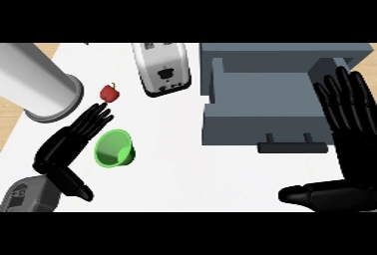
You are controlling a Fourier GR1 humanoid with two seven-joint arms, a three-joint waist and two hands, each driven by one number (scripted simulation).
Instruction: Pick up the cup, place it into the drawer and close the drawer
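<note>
1. The counter [184,174] is white and carries every item.
2. The drawer [243,129], grey, occupies the counter's far right corner. It is pulled open with its interior exposed, so it is ready to receive the cup. Its handle [290,147] faces the near edge.
3. A large pale cylinder [40,87] lies at the far left corner, apart from the work area.
4. The right hand [352,149] rests open at the right edge. Its fingers are straight and lie over the drawer's right wall, holding nothing. This position probably keeps it near the drawer front for the closing push.
5. The left hand [66,147] is near the left edge. Its fingers [92,119] are extended along the cup's left side and its thumb [74,185] is spread wide toward the near edge. The hand is opened to fit around the cup, with nothing enclosed yet. Contact cannot be confirmed.
6. A toaster [163,69] stands at the far edge, left of the drawer.
7. The cup [116,148], green, sits on the counter left of centre, well apart from the drawer. Its mouth is visible. Whether it is upright or tilted cannot be determined.
8. A red pepper [110,93] lies just beyond the left fingertips. The closing grasp should avoid it.
</note>
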